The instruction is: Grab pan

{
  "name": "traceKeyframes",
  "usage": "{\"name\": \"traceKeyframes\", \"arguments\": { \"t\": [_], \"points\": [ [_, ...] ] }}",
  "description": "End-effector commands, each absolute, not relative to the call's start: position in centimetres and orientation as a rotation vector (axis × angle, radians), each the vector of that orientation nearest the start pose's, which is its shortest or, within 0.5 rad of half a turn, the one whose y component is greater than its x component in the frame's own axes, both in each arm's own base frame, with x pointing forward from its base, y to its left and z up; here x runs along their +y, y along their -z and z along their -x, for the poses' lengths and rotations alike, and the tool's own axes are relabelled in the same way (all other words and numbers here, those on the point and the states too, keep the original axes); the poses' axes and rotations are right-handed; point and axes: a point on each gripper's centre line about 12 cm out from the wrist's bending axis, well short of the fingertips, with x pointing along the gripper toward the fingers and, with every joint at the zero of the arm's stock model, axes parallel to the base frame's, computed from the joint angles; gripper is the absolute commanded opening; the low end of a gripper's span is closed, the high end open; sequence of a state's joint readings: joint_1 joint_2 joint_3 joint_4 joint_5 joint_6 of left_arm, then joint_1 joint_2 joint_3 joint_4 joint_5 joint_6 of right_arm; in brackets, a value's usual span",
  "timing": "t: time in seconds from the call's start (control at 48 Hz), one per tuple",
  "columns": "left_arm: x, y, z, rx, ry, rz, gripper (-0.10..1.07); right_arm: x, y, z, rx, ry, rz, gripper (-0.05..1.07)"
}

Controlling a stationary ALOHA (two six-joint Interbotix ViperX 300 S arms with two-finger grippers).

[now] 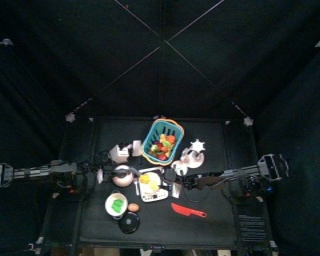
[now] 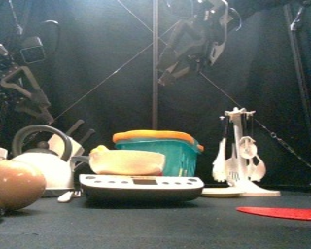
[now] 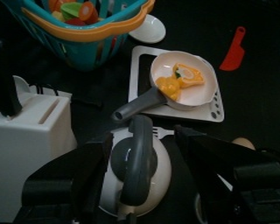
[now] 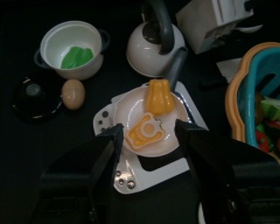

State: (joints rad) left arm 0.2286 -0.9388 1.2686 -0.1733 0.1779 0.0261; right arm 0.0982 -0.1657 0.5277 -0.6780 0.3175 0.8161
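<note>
At the front of the tabletop lie a brown egg and a flat red thing. Just behind sits the pan with yellow food, on a white scale. The right claw hangs wide open over it, holding nothing. The kettle stands beside the pan. The left claw is open. Farther back is the blue basket.

Hidden and cut off
Below the right gripper, its jaws cover the pan's near rim; the basket beside it runs off-frame.
</note>
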Motion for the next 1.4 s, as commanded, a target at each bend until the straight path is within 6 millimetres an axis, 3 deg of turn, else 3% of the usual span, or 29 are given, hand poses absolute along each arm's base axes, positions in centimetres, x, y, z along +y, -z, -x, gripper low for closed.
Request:
{"name": "traceKeyframes", "arguments": {
  "t": [0.0, 0.292, 0.521, 1.0, 1.375],
  "points": [
    [3.7, -21.4, -18.3, 0.410, -0.221, 0.192, 0.93, 1.3, -26.8, -38.1, 0.580, 0.152, -0.080, 0.85],
    [1.6, -22.9, -19.6, 0.252, -0.106, 0.160, 0.93, 1.5, -23.9, -35.9, 0.677, 0.175, -0.215, 0.85],
    [0.3, -21.9, -20.9, 0.292, -0.053, 0.180, 0.93, 1.7, -21.6, -34.9, 0.742, 0.189, -0.275, 0.85],
    [-1.1, -21.3, -22.6, 0.318, -0.009, 0.203, 0.93, 1.9, -20.0, -34.0, 0.792, 0.196, -0.279, 0.85],
    [-1.4, -20.7, -22.5, 0.348, 0.000, 0.204, 0.93, 2.0, -19.8, -35.2, 0.800, 0.204, -0.309, 0.85]
  ]
}}
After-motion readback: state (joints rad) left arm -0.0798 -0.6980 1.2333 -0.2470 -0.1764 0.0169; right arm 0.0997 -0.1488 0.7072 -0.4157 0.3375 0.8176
